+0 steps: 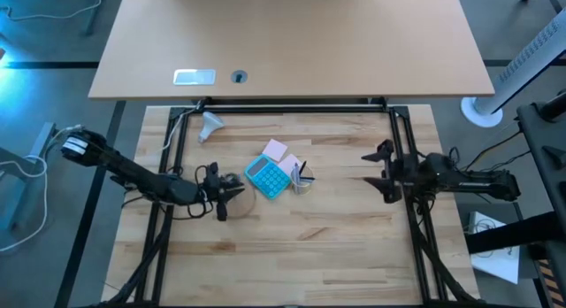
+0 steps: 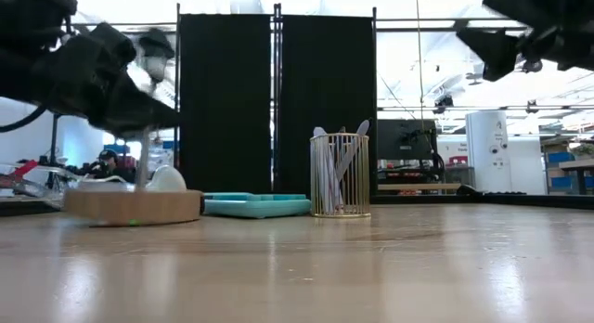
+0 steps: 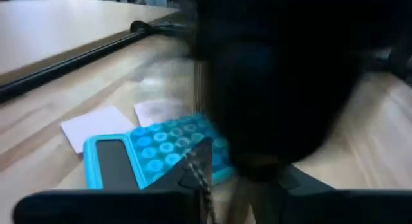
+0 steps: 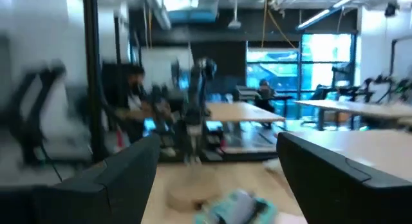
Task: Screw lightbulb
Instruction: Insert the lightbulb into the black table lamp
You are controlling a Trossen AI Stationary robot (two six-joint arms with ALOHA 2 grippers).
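Observation:
The lightbulb (image 1: pixel 212 122) is frosted white and lies on its side on the wooden table, far left of centre. In the low view its globe (image 2: pixel 167 179) shows just behind the round wooden disc (image 2: pixel 135 207). My left gripper (image 1: pixel 235 187) hovers over that disc (image 1: pixel 248 198), left of the blue calculator (image 1: pixel 268 176). In the low view it stands well above the disc. My right gripper (image 1: pixel 368 168) is open and empty. It is held high over the table's right half and points toward the centre.
Pink sticky notes (image 1: pixel 276 150) lie beyond the calculator. A wire pen cup (image 1: pixel 302 180) stands to the calculator's right and also shows in the low view (image 2: pixel 339 174). A black frame (image 1: pixel 292 104) borders the work area. The near half of the table is bare wood (image 1: pixel 292 255).

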